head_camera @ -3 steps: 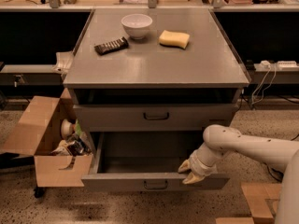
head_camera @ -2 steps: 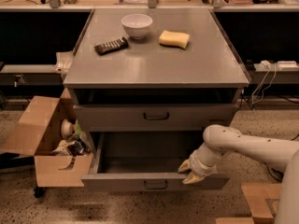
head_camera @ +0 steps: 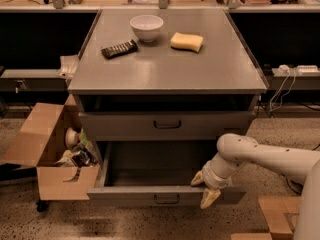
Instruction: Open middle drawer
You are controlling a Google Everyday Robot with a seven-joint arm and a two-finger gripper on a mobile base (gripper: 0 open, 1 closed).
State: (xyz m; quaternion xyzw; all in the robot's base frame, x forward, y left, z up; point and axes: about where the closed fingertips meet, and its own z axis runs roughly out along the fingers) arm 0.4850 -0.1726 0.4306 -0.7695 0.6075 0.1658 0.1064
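The middle drawer is pulled far out of the grey cabinet. Its inside looks empty, and its small dark loop handle sits in the centre of the front panel. A closed drawer with the same kind of handle sits above it. My gripper is at the right end of the open drawer's front panel. Its tan fingers are apart, one over the drawer's inside and one in front of the panel. My white arm reaches in from the right.
On the cabinet top are a white bowl, a yellow sponge and a dark snack bar. An open cardboard box with clutter stands on the floor at the left. Cables and a power strip are at the right.
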